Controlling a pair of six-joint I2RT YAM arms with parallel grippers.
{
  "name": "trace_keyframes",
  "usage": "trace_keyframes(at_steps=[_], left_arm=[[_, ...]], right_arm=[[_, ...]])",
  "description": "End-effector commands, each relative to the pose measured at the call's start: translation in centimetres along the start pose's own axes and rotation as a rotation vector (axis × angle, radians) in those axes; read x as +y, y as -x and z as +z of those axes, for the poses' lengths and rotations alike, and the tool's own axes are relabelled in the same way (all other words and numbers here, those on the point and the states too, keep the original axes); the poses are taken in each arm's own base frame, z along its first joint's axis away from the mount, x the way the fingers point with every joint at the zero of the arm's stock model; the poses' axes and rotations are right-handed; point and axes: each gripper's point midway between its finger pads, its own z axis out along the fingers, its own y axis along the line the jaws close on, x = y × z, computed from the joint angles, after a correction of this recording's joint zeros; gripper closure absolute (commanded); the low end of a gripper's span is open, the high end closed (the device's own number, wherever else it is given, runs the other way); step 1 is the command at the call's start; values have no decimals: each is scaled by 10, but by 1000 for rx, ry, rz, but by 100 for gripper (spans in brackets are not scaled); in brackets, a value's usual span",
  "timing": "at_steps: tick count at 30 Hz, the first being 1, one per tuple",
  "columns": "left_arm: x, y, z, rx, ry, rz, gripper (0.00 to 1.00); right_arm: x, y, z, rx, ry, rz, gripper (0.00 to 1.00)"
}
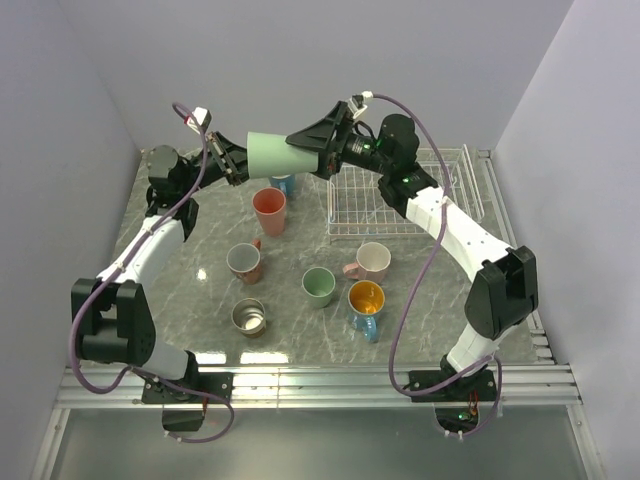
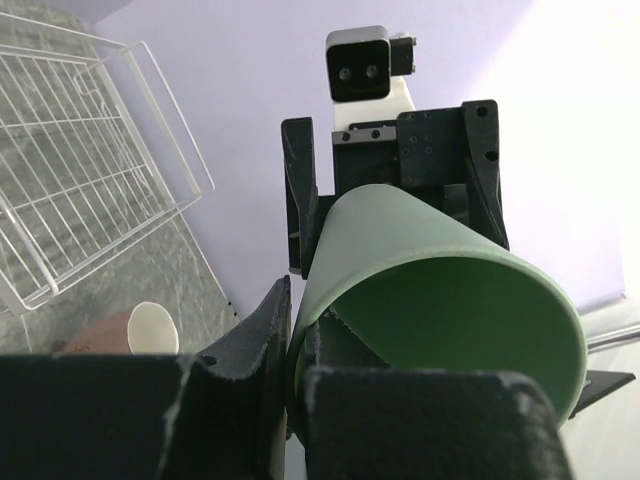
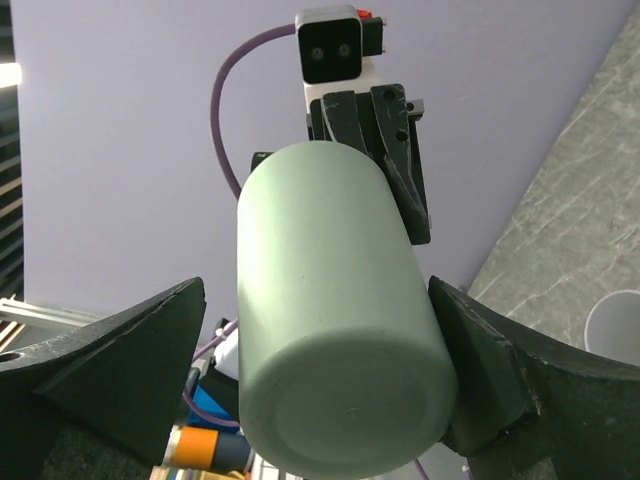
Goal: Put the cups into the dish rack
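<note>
Your left jaws clench the mint cup (image 1: pixel 280 153) by its rim; your right jaws stand released around its base. Free it too soon and you risk dropping it

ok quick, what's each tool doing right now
left tool: closed on the rim of the green cup
right tool: open, jaws either side of that cup's base
</note>
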Motion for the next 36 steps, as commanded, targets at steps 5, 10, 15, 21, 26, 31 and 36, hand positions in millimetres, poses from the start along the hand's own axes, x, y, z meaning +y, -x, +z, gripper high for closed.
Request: trace_keyframes(at_steps=[5,10,15,21,26,31,36], left_arm=[[-5,15,-2,-129,40,60,100],[2,16,-3,-159,94,63,100],[8,7,-2,-130,98,50,100],[13,-4,3,-69,112,58,98],[20,-4,4,-63,195,73,91],[34,-5,-4,-55,300,157,73],[56,-6,-26,-69,470,232,43]], right_arm=[[36,-17,-5,24,69,-64,4],[36,-16,-8,0,62,-60,22],[32,-16,-9,-15,63,-49,37],[40,-11,-6,-18,73,-73,77],[44,-4,-8,-28,63,-102,100],[45,11,-18,-62,22,-131,100],[30,44,-42,-149,-102,-182,100]])
